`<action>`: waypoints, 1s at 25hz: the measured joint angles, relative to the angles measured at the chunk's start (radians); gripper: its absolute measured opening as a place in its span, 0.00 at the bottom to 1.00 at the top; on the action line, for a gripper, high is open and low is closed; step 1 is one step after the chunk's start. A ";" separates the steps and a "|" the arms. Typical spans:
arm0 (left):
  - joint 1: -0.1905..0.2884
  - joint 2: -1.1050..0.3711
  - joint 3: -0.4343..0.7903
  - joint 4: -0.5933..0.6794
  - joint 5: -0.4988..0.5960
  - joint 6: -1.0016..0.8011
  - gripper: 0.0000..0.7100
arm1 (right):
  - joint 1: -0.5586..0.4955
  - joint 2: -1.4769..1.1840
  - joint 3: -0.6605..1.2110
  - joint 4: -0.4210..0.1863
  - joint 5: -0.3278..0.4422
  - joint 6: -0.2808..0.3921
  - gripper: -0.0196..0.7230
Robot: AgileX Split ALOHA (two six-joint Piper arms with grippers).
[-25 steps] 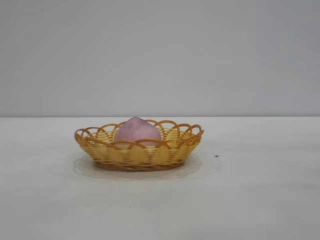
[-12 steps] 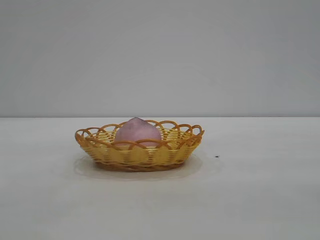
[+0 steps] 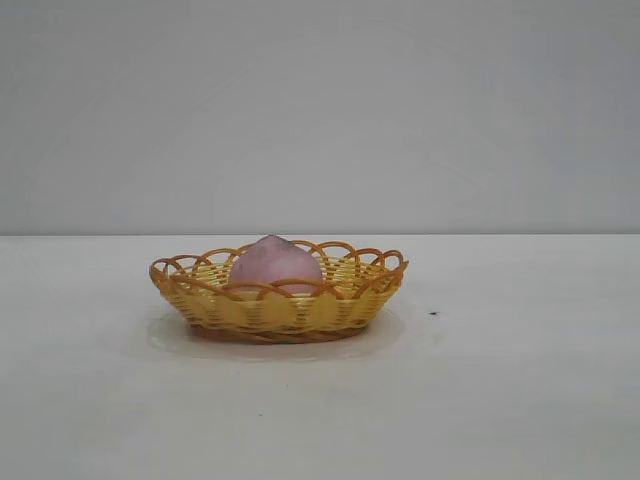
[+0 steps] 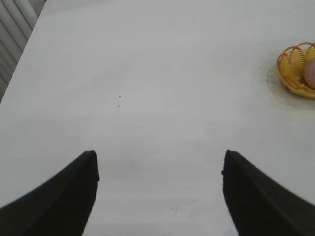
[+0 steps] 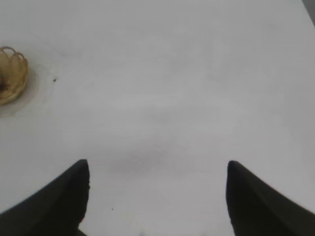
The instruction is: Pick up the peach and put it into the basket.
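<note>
The peach [image 3: 275,264] sits inside the basket [image 3: 279,310] at mid tabletop [image 3: 520,400], apparently settled. The left gripper [image 4: 160,191] and right gripper [image 5: 157,194] are both released and empty, well apart from the basket. Best to park without brushing the rim.

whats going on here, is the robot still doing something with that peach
Nothing is being handled at this moment. The peach sits inside the basket on the white table, so the placing looks done. Both arms are away from it: the left gripper and the right gripper are open and empty over bare table, with the basket only at the edge of each wrist view.
</note>
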 joint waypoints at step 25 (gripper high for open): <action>0.000 -0.001 0.000 0.000 0.000 0.000 0.73 | 0.000 -0.057 0.000 0.000 0.009 0.001 0.54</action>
